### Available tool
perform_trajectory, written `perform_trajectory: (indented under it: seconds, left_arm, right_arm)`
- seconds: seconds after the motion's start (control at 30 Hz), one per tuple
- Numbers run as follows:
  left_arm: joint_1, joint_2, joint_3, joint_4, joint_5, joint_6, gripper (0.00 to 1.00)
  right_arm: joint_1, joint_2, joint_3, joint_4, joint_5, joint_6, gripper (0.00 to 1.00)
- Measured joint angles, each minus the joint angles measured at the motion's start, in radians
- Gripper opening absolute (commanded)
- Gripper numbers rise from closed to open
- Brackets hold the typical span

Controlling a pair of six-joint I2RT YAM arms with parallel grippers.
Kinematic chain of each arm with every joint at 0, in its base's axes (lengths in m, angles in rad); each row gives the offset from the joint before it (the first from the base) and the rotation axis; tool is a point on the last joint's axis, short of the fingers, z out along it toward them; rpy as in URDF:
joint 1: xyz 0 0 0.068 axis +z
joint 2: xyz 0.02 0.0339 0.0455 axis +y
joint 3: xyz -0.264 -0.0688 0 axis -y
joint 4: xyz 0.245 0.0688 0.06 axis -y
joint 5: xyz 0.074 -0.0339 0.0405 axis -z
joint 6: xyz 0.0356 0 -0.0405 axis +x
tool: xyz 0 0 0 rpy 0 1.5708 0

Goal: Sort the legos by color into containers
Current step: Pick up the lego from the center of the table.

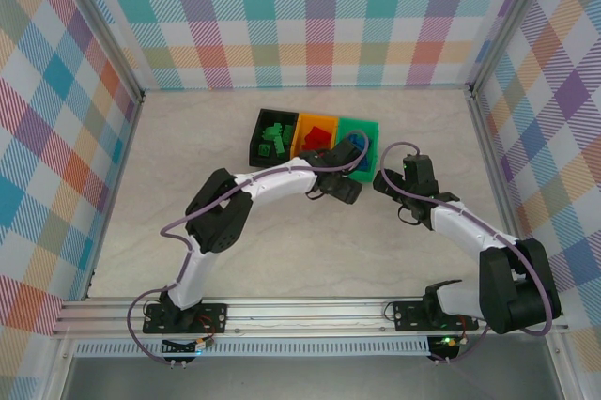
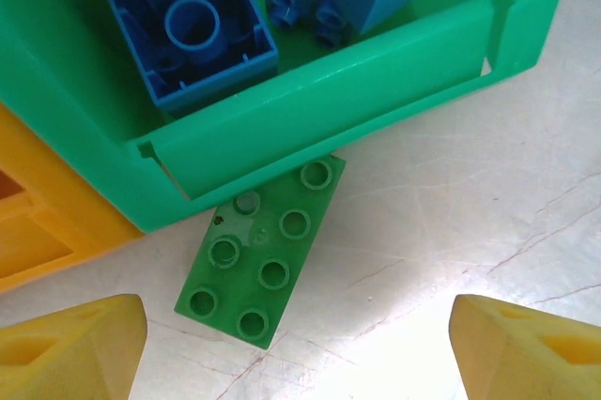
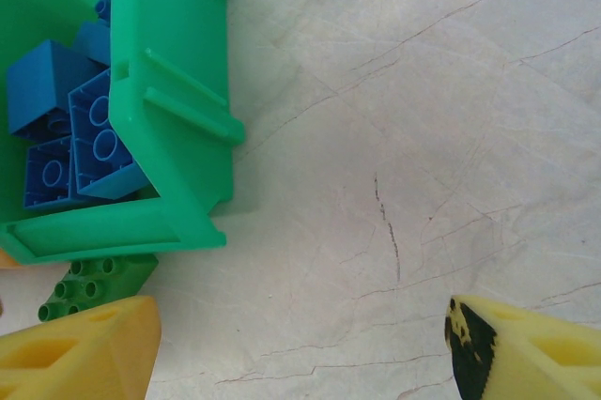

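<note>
My left fingers [image 2: 70,348] stand wide and empty over a green brick [image 2: 263,254]. It lies studs-up on the tabletop [image 2: 470,212], tight against the green bin [image 2: 329,109] that holds blue bricks [image 2: 192,29]. My right fingers [image 3: 80,348] are also spread wide and empty, beside that bin, which sits toward the tabletop's far edge.

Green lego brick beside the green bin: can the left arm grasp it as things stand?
Probably yes. The open left pincer faces the green brick, lying on the table; only its far end meets the green bin, which may crowd the grasp.
</note>
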Motion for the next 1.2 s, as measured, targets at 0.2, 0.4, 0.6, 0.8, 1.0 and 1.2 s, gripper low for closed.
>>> perform_trajectory:
  seconds: [0.2,0.4,0.6,0.8,1.0,1.2]
  left_arm:
    - [0.010,0.068,0.026,-0.003,0.007,0.001,0.83]
    - [0.020,0.111,0.087,-0.013,0.007,0.008,0.80]
    - [0.023,0.117,0.099,-0.005,0.024,0.014,0.62]
    - [0.023,0.115,0.082,0.004,0.034,0.011,0.47]
    - [0.024,0.049,-0.021,0.050,0.029,0.002,0.24]
    - [0.024,-0.049,-0.101,0.070,0.022,-0.017,0.23]
  right_arm:
    - [0.000,0.002,0.000,0.000,-0.003,0.000,0.80]
    - [0.000,0.009,0.000,0.000,-0.006,0.000,0.80]
    - [0.000,0.009,0.000,0.001,-0.007,0.005,0.80]
    - [0.000,0.014,0.000,0.010,-0.013,0.012,0.80]
    - [0.000,0.018,0.000,0.015,-0.018,0.014,0.80]
    - [-0.002,0.018,0.000,0.015,-0.022,0.014,0.80]
